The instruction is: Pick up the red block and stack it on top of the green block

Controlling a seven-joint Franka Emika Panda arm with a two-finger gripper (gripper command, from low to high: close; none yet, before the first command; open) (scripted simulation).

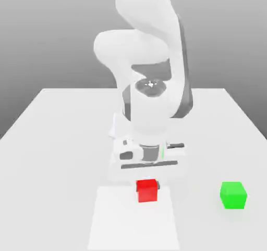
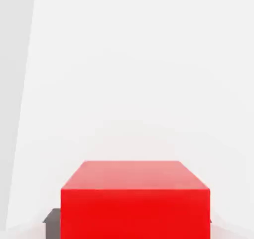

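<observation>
The red block (image 1: 147, 190) rests on the white table, directly under the arm's hand. My gripper (image 1: 147, 182) has come down over it, and its jaws are shut on the block's two sides. In the hand view the red block (image 2: 135, 198) sits very close, with a dark fingertip (image 2: 51, 217) showing at its side. The green block (image 1: 233, 194) stands alone on the table, off to the exterior view's right of the red one and apart from the gripper.
The white table (image 1: 57, 140) spreads widely around both blocks, its far edge behind the arm's base. A paler rectangular patch (image 1: 130, 224) lies on the surface under and in front of the red block. The bulky white arm (image 1: 151, 62) towers over the middle.
</observation>
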